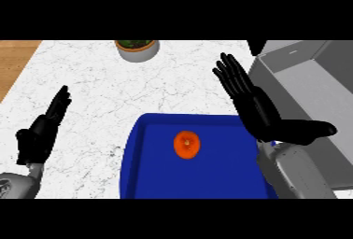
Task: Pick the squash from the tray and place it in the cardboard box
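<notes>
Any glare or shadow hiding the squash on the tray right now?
Head view: lighting is even, with no glare on the blue tray; the orange squash shows clearly, unshadowed and uncovered. The right hand overlaps only the tray's right edge. The box at right looks grey and is cut off by the frame.

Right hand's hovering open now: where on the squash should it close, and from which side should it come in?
Across its round middle, coming down from above and from the right. The squash lies alone, apparently stem end up, on the blue tray, with bare tray all around it, and the open right hand is just right of it.
</notes>
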`<state>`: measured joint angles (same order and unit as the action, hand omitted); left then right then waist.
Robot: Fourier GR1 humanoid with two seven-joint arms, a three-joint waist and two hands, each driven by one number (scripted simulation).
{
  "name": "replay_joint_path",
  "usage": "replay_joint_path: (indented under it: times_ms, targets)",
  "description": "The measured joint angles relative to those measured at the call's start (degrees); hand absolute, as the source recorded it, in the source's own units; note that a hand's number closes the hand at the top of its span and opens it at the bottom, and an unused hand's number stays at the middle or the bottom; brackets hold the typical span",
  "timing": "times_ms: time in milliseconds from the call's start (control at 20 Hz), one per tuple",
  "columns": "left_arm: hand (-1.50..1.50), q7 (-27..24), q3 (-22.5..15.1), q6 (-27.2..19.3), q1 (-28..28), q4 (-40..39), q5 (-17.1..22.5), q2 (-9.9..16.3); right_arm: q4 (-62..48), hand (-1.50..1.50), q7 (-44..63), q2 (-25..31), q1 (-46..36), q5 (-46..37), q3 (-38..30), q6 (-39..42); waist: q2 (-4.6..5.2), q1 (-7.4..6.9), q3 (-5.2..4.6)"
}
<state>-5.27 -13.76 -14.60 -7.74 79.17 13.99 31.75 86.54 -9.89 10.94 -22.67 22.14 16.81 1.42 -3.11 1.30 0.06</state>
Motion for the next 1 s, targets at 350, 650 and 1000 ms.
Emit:
replay_joint_path:
  times_ms: [350,650,1000]
  targets:
    - [0.00,4.3,4.6,1.6,2.1,4.0,7.4,-1.2,1.8,-1.50,8.4,4.1,3.8,-9.9,-2.1,-13.9,1.92,-0.11,-0.42]
    - [0.00,7.9,6.6,3.1,4.7,6.5,12.9,-2.3,8.0,-1.50,1.4,1.9,12.5,-24.4,-1.4,-32.1,2.05,0.40,-0.21]
    - [0.00,9.9,7.6,4.5,6.1,8.7,14.7,-2.2,17.9,-1.50,12.6,6.5,19.7,-43.5,9.9,-34.7,2.35,-0.28,-0.36]
